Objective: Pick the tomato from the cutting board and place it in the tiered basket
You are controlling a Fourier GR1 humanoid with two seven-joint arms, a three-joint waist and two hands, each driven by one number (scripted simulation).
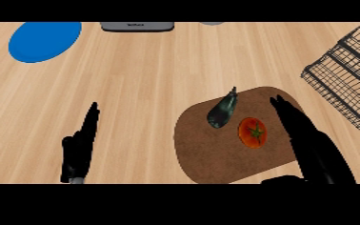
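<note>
A tomato [252, 132] lies on the board [211, 158], just beside a dark eggplant [224, 109]. The right hand [313, 145] hovers just right of the tomato, fingers [287, 110] straight and open, holding nothing. The left hand [79, 145], also open, shows at lower left over the worktop [155, 66]. The basket [337, 81] stands at the right edge and a blue plate [44, 40] at upper left.

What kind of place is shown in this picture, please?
Most likely a kitchen: the wooden counter carries a cutting board with a tomato and an eggplant on it, and a wire basket stands at the right edge.
</note>
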